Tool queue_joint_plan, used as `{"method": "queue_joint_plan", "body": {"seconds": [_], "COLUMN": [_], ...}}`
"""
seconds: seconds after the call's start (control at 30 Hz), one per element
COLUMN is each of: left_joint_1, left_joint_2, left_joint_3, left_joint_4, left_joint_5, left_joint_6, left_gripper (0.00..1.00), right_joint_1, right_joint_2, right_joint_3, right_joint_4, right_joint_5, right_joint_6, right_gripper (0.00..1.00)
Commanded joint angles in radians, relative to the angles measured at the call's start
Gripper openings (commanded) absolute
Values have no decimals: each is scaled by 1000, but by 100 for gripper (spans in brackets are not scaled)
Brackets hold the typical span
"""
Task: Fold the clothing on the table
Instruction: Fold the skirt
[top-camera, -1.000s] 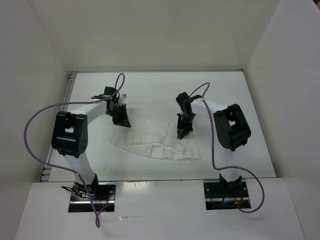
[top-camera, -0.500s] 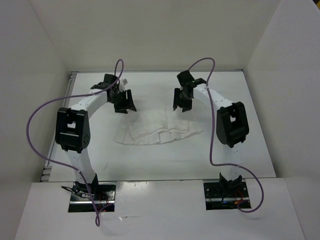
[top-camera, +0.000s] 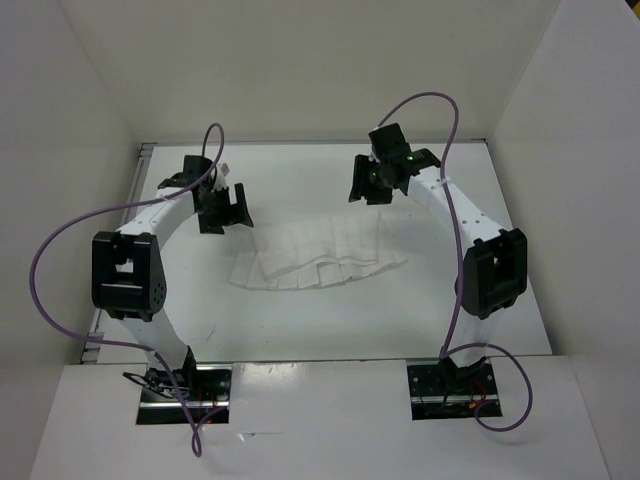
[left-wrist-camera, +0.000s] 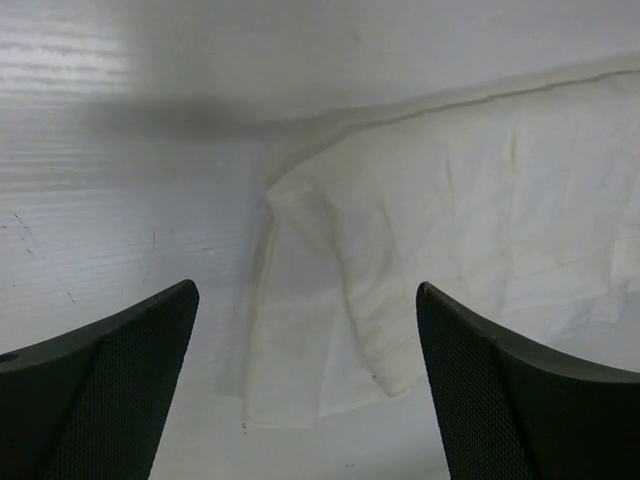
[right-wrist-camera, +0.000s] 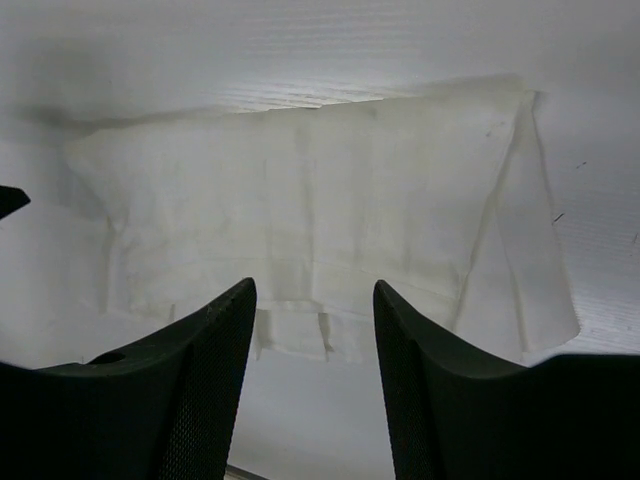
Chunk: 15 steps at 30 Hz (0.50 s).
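Note:
The clothing (top-camera: 320, 255) lies flat near the middle of the table (top-camera: 480, 300) as a wide, folded white pleated band. My left gripper (top-camera: 222, 210) hangs open just beyond its far left corner, touching nothing. My right gripper (top-camera: 368, 185) hangs open past its far right edge, also apart from it. The left wrist view shows the clothing (left-wrist-camera: 450, 230) with a folded corner lying between and ahead of the wide-open gripper (left-wrist-camera: 305, 290). In the right wrist view the whole clothing (right-wrist-camera: 320, 200) spreads ahead of the open gripper (right-wrist-camera: 314, 285), nothing between the fingers.
White walls (top-camera: 60, 150) close the table in on the left, back and right. The grey metal rim (top-camera: 140, 190) runs along the left edge. Purple cables (top-camera: 60, 250) loop from both arms. The arm bases (top-camera: 185, 385) sit at the near edge.
Both grippers opened and let go of the clothing, then drew up and away toward the far side. The whole clothing was shifted back, still a folded band.

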Motion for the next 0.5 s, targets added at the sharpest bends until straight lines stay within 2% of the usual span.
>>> {"method": "queue_joint_plan", "body": {"seconds": [0.0,0.47], "left_joint_1": [26,25], "left_joint_2": [29,131], "left_joint_3": [-32,-179], "left_joint_4": [29,172], "left_joint_5": [53,254], "left_joint_6": [31,-48], "left_gripper": [96,96], "right_joint_1": [-1,-1], "right_joint_2": [-46,-97], "right_joint_3": [-14,-85], "right_joint_4": [5,-5], "right_joint_5": [-1,8], "right_joint_6": [-29,-38], "right_gripper": [56,56]}}
